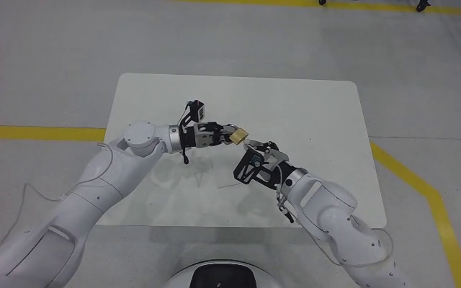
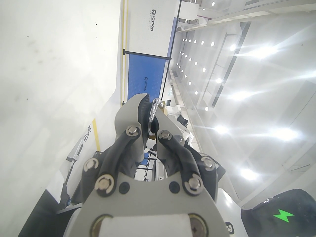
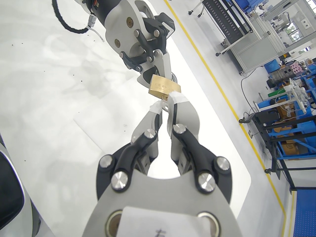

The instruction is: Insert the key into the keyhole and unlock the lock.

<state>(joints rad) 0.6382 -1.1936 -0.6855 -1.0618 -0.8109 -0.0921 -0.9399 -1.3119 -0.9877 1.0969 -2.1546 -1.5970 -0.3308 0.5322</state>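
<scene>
A brass padlock (image 1: 238, 135) hangs in the air above the middle of the white table (image 1: 302, 101). My left gripper (image 1: 225, 135) is shut on the padlock's steel shackle (image 2: 153, 114), with the brass body (image 3: 163, 88) sticking out past its fingers. My right gripper (image 3: 166, 102) is shut on a small silver key (image 3: 165, 105), whose tip meets the bottom face of the padlock at the keyhole. In the top view the right gripper (image 1: 252, 149) sits just to the lower right of the padlock. How deep the key sits is hidden by the fingertips.
The white table has small dark specks on it and nothing else standing on it. A yellow floor line (image 1: 43, 133) runs beside it. Racks and blue workbenches (image 3: 284, 114) stand well away across the floor.
</scene>
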